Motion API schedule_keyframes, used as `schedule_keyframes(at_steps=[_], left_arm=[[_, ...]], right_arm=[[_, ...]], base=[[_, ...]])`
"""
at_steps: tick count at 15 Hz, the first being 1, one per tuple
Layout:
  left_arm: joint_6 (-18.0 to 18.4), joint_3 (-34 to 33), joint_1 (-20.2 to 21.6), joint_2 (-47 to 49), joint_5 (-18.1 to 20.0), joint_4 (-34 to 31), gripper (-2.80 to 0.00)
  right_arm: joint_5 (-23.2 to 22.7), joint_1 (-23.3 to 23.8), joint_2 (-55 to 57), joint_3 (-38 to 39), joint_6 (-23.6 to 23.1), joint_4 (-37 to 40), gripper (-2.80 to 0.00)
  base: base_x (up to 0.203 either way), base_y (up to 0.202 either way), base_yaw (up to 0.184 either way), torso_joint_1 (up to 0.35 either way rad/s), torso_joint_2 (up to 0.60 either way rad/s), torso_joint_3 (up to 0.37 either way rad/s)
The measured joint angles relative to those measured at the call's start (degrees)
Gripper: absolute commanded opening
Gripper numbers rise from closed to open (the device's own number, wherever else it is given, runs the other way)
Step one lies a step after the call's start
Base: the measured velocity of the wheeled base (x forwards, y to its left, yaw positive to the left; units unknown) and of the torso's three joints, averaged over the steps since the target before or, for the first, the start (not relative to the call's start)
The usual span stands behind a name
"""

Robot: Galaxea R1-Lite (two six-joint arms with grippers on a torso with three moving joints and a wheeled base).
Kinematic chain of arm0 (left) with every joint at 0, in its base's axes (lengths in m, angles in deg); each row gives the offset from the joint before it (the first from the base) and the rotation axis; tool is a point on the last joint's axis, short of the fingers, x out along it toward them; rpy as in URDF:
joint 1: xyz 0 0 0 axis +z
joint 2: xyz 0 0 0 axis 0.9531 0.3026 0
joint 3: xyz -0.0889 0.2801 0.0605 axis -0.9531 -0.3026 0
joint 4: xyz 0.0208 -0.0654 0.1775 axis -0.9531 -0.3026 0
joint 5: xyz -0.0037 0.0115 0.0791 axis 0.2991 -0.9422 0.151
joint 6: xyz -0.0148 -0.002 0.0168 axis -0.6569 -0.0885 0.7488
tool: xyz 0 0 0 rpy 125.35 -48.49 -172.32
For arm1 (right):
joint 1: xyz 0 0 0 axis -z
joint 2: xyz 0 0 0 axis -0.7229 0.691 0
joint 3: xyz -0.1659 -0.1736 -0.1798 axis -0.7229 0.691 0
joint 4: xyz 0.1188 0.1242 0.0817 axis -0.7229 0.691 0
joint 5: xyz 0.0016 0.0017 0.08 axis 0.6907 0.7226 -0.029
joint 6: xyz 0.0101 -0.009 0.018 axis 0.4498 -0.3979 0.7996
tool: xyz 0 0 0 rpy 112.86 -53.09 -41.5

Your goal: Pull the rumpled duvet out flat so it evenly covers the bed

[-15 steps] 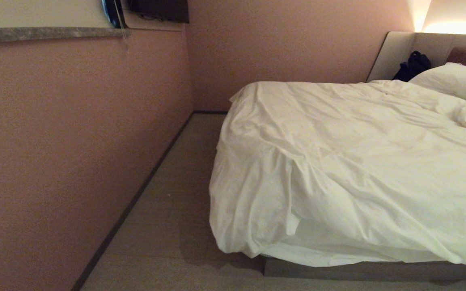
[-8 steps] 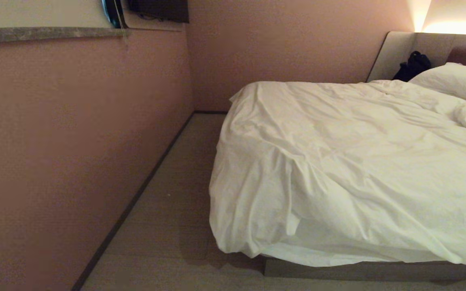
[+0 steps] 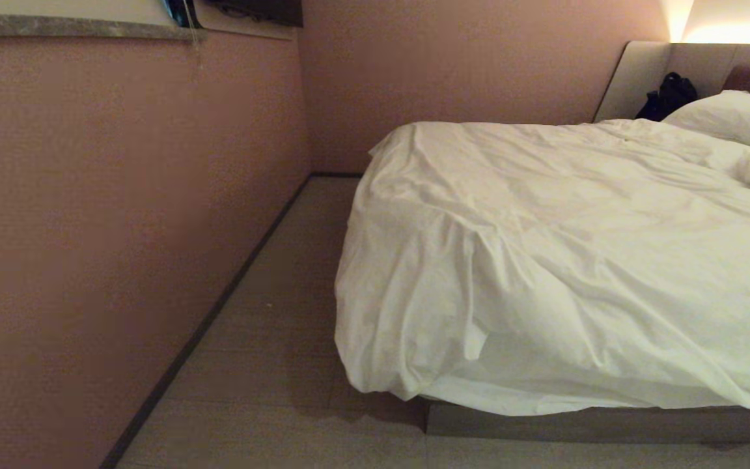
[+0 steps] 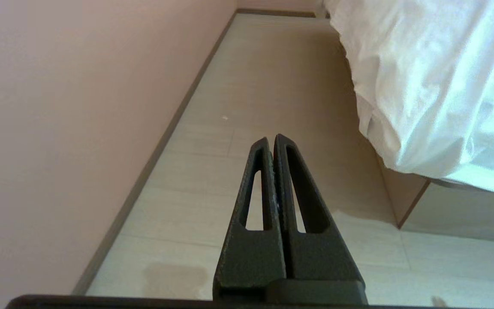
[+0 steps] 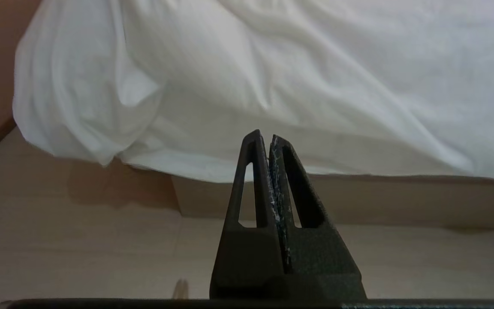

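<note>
On bed (image 3: 583, 426), rumpled duvet (image 3: 544, 260), corner overhanging base

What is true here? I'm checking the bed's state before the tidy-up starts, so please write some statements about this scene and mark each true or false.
1. The puffy white wrinkled duvet hangs over the near corner of the low grey-brown platform bed. True.
2. The left gripper holds the duvet. False: it is shut on nothing, above the pale floor.
3. The right gripper is shut and clear of the duvet. True.
4. A red bag sits by the white pillow. False: the dark bag there is black.
</note>
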Motion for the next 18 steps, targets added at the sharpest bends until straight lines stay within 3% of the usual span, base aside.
schedule_keyframes(at_steps=[13,16,18], left_arm=[[0.57,0.27,-0.02,0.00,0.31,-0.82,-2.80],[-2.63,6.40,0.00,1.21,1.63,-2.36,-2.80],[-5.85,11.73,-0.06,5.65,4.67,-5.57,-2.80]], right_arm=[[-0.02,-0.04,0.00,0.00,0.00,0.00,-2.80],[-0.02,-0.04,0.00,0.00,0.00,0.00,-2.80],[-0.02,-0.01,0.00,0.00,-0.02,0.00,-2.80]], base=[[0.000,0.000,0.000,-0.005,0.01,0.011],[0.000,0.000,0.000,0.000,0.00,0.000],[0.000,0.000,0.000,0.000,0.00,0.000]])
